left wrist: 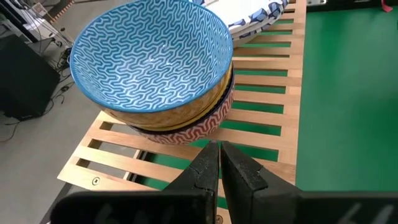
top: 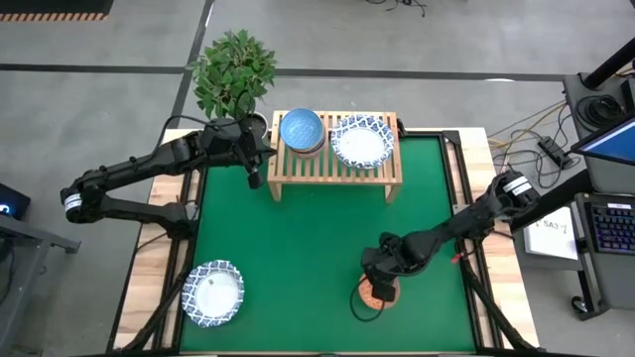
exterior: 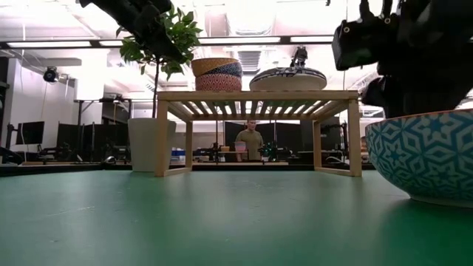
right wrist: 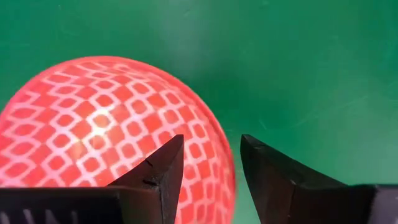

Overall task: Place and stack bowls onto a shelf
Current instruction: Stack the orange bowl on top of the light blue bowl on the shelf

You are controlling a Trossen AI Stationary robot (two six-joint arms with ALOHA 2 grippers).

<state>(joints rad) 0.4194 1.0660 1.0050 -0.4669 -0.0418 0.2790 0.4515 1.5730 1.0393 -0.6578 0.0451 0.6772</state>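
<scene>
We see the right gripper (right wrist: 208,163) spread across the rim of the orange-red bowl (right wrist: 106,130) on the green table (top: 308,248). The left gripper (left wrist: 219,163), pressed together, hangs beside the stacked bowls (top: 302,131) on the shelf (top: 332,171).

A robotics lab — monitors (exterior: 33,133), cabled workbenches (exterior: 103,111), a person (exterior: 251,142) behind.

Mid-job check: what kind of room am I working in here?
Probably a robotics lab or workshop. Beyond the green table the low view shows benches with monitors and a person at the back; the high view shows a keyboard and loose cables beside the table.
</scene>
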